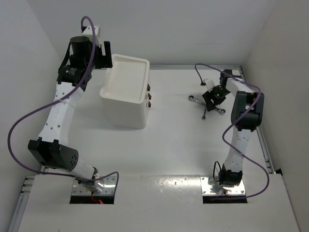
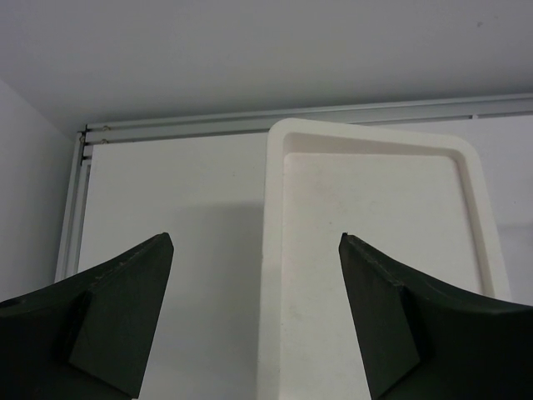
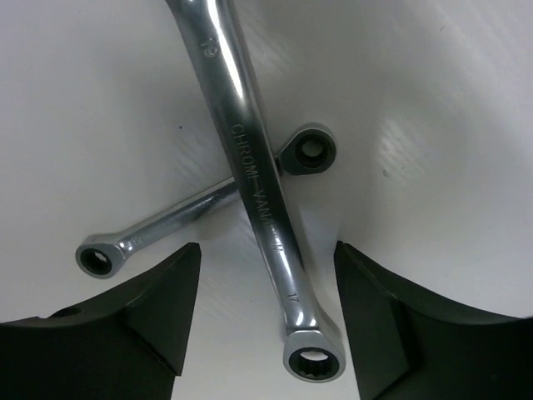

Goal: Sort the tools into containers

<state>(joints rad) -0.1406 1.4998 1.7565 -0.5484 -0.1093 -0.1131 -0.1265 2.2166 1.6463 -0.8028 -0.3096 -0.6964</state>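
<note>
Wrenches (image 3: 250, 158), crossed, lie just beneath the wide-spread right hand (image 3: 266, 250).

Right wrist view: the long wrench (image 3: 250, 167) runs off the frame at 12 o'clock, its far end unseen, and it covers the middle of the short wrench (image 3: 158, 229) where the two cross. From above, the right claw (image 1: 214, 96) hides that crossing. The left wrist view clips the bin (image 2: 277, 250) at 6 o'clock. Reddish bits (image 1: 148, 95) at the bin's 3 o'clock side are too small to name
</note>
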